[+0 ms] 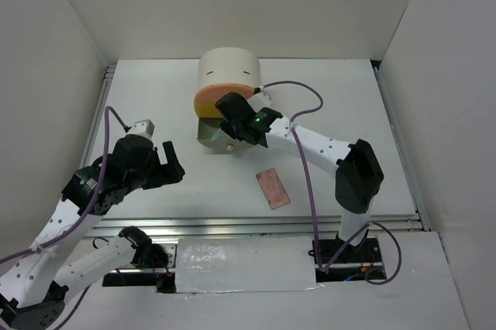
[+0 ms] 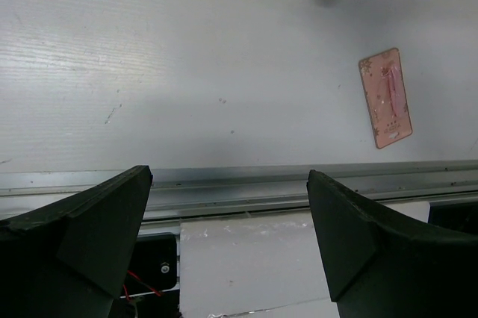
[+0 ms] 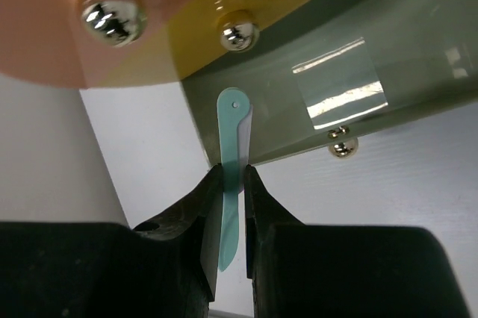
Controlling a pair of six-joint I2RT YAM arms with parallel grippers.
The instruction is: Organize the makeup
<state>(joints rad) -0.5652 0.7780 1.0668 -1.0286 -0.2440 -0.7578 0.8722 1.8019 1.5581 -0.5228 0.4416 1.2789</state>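
The right hand is pinched narrow on the teal stick, right at the front of the box and over its pulled-out grey drawer. The stick's long axis runs in line with the fingers, and its rounded tip pokes out beyond them toward the drawer's corner. The pink palette lies flat on the tabletop, in front of the box and a little to its right, well apart from it. Its long axis runs slantwise, one short end toward the box. The left hand hangs spread wide and empty, front-left of the box.
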